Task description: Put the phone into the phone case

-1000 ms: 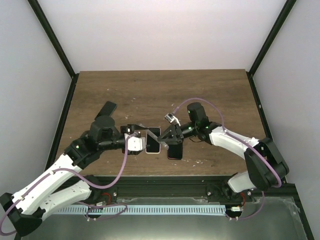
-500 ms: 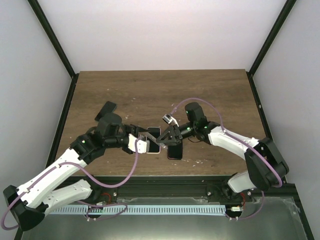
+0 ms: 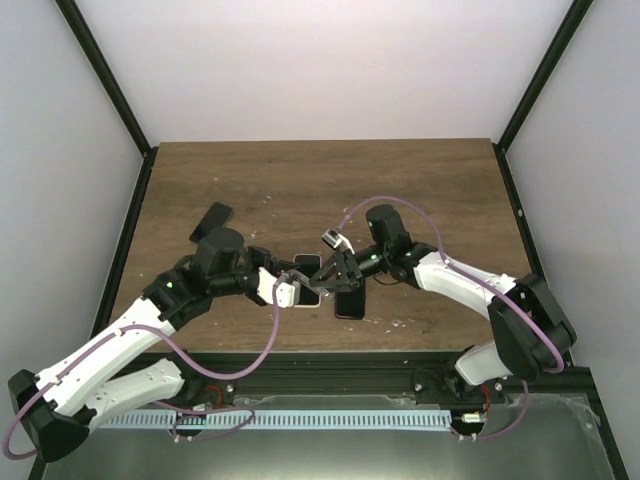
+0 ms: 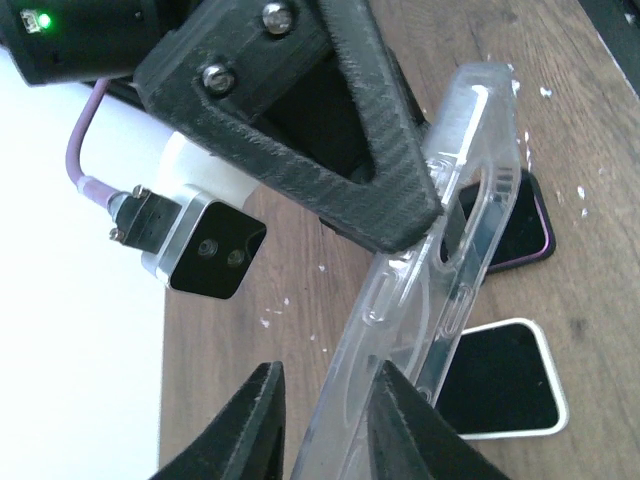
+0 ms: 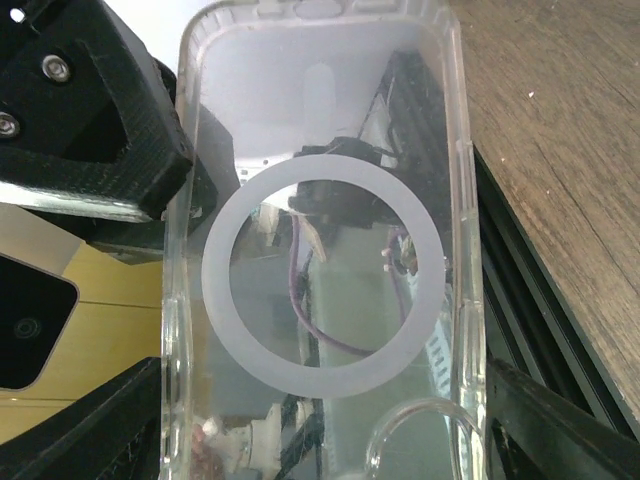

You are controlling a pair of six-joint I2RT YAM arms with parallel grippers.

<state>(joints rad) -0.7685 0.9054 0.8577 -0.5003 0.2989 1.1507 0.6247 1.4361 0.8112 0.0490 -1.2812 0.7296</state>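
The right hand (image 5: 325, 428), open wide, holds the clear phone case (image 5: 320, 150) up by its sides, and the left hand (image 4: 330, 405) pinches its edge, nearly shut; the phone (image 4: 500, 385) lies on the desk (image 3: 300, 180) below. If they pull apart, the case may slip. A second ago the left hand was wider open.

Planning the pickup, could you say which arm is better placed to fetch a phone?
Probably right: the left gripper straddles the clear plastic phone case, and the dark rectangular phone lies near the right gripper.
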